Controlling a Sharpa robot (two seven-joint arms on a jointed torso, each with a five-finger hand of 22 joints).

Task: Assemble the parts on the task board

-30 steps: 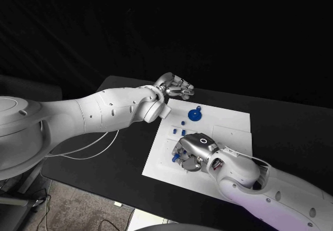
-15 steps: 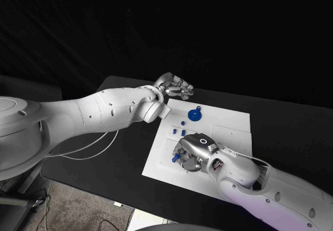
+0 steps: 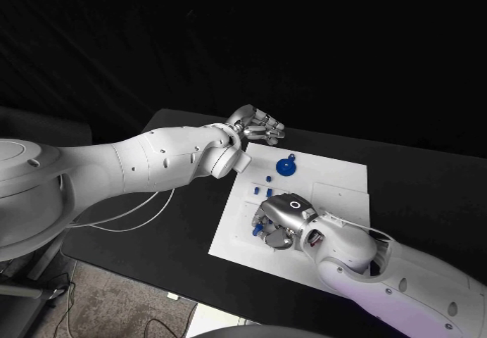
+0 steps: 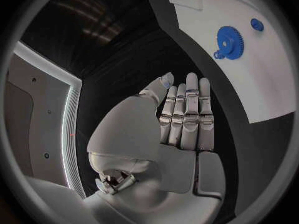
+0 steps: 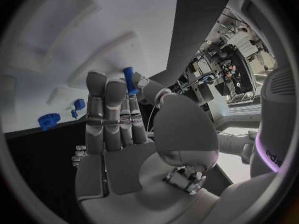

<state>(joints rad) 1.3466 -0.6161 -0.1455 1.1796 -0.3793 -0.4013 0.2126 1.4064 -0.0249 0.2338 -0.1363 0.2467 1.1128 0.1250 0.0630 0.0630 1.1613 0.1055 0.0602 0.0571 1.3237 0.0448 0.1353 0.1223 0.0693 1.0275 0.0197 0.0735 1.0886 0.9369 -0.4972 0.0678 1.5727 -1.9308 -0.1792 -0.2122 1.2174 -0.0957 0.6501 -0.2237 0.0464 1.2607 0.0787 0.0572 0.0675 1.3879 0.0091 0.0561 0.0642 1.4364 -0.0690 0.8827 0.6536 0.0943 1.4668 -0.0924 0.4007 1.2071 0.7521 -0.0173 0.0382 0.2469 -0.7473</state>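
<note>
The white task board (image 3: 335,184) lies flat in the middle of the black table (image 3: 162,239) and serves as the reference for everything below. The right hand (image 3: 280,222) rests palm down over the board's near left part, fingers drawn together, and in the right wrist view the same hand (image 5: 118,119) pinches a small blue peg (image 5: 129,80) between thumb and fingertips, the peg held tilted well above the board's surface. Small blue parts (image 3: 263,191) stand in the board just beyond that hand, toward the far edge, and the held peg shows at the hand's left side, partly hidden by the fingers. A blue gear (image 3: 286,167) lies flat on the board near its far left corner, with a small blue piece (image 3: 291,157) touching its far rim. The left hand (image 3: 257,125) hangs just off the board's far left corner, over the table, apart from the gear. In the left wrist view this hand (image 4: 184,119) holds nothing, its fingers straight and pressed side by side, with the gear (image 4: 230,36) and a smaller blue disc (image 4: 256,24) lying on the board beyond the fingertips.
</note>
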